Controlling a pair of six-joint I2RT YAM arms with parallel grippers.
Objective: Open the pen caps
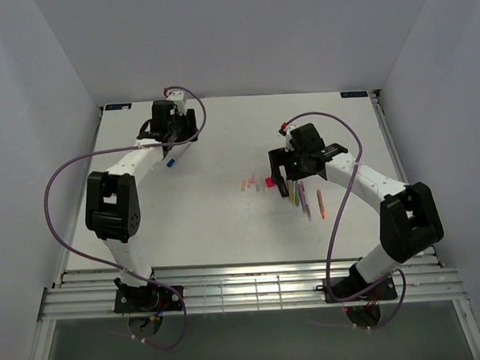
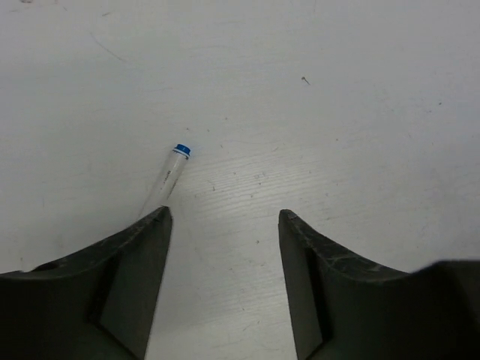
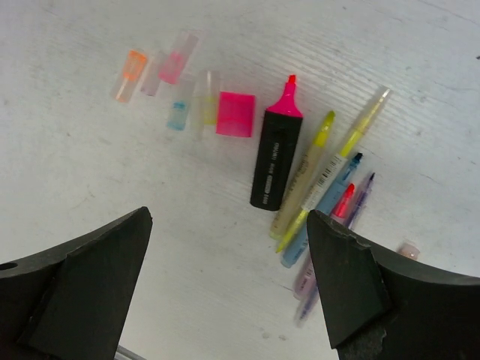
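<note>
Several loose caps lie in a row on the white table: orange [image 3: 130, 75], pink [image 3: 178, 58], blue [image 3: 178, 114], yellow [image 3: 208, 109] and a wide pink one [image 3: 235, 114]. Beside them lie uncapped pens: a black highlighter with a pink tip [image 3: 276, 161], yellow highlighters [image 3: 330, 169], and blue, red and purple pens [image 3: 341, 206]. My right gripper [image 3: 229, 217] is open and empty above them, also seen in the top view [image 1: 284, 180]. My left gripper [image 2: 225, 217] is open and empty. A white pen with a blue end [image 2: 171, 169] lies just beyond its left finger.
In the top view the caps [image 1: 253, 181] and pens [image 1: 304, 198] lie mid-table right of centre, and the white pen [image 1: 169, 161] lies at the back left. White walls enclose the table on three sides. A metal rail [image 1: 245, 287] runs along the near edge.
</note>
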